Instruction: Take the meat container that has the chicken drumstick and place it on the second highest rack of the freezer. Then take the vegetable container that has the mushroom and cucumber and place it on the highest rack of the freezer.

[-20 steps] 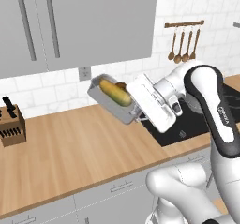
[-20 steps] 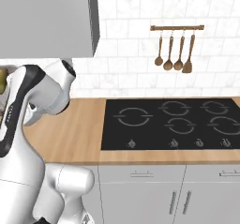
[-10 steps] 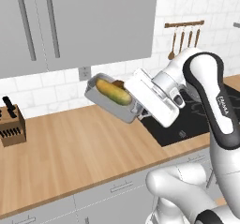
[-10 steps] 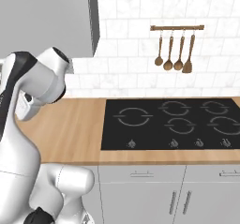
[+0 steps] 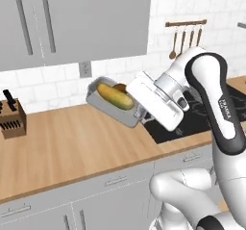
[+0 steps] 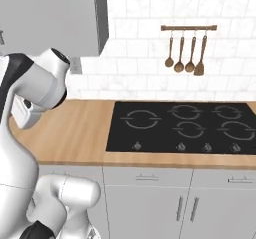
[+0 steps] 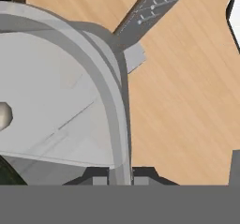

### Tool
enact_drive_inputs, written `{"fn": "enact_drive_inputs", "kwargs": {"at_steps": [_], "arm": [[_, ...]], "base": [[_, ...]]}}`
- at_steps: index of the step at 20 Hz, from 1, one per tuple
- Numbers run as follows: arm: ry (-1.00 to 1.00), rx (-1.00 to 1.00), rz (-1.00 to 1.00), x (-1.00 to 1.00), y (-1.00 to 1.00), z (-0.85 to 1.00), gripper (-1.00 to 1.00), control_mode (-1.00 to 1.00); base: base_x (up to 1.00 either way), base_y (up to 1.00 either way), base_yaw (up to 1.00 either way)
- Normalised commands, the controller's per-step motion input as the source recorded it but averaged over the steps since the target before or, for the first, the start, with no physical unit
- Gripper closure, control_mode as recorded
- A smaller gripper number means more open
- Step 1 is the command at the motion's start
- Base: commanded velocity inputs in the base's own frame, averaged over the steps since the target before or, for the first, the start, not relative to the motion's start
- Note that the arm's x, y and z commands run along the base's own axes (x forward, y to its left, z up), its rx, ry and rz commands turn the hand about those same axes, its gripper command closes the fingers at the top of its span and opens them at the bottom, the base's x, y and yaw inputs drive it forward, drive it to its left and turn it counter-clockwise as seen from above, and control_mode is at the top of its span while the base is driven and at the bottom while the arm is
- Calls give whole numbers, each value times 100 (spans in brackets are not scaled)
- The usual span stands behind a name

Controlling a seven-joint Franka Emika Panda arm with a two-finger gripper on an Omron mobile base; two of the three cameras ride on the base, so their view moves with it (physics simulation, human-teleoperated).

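**Vegetable tray held aloft above the worktop**

The white arm with dark joints is seen rising from the lower right of the left base view and bending leftward over the light wooden worktop. At its end, the two-finger gripper is closed on the near rim of a shallow grey rectangular tray. In the hand view, the dark fingertips are shown pressed on either side of the tray's thin grey wall, with only the wall's thickness between them.

The tray is held clear of the worktop and tilted, its open face turned toward the left base camera. Inside it, the stubby yellow-green cucumber is laid along the tray's length, and the small reddish-brown mushroom is lodged just beside it at the upper edge.

In the hand view, the wooden worktop is visible beyond the tray.

Farther back, a wooden knife block with black handles stands on the worktop at the left, well apart from the tray. A black glass hob with ring markings is set into the worktop to the right. On the white tiled wall behind it, wooden spoons hang from a wooden rail. Grey wall cupboards are mounted above.
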Motion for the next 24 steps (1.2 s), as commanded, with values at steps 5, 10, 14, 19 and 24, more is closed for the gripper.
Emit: {"fn": "enact_drive_inputs", "kwargs": {"at_steps": [5, 10, 14, 19, 24], "arm": [[0, 0, 0, 0, 0, 0, 100, 100], [0, 0, 0, 0, 0, 0, 100, 100], [0, 0, 0, 0, 0, 0, 100, 100], [0, 0, 0, 0, 0, 0, 100, 100], [0, 0, 0, 0, 0, 0, 100, 100]], "base": [[-91, -55, 50], [-3, 0, 81], [0, 0, 97], [0, -2, 100], [21, 0, 95]]}}
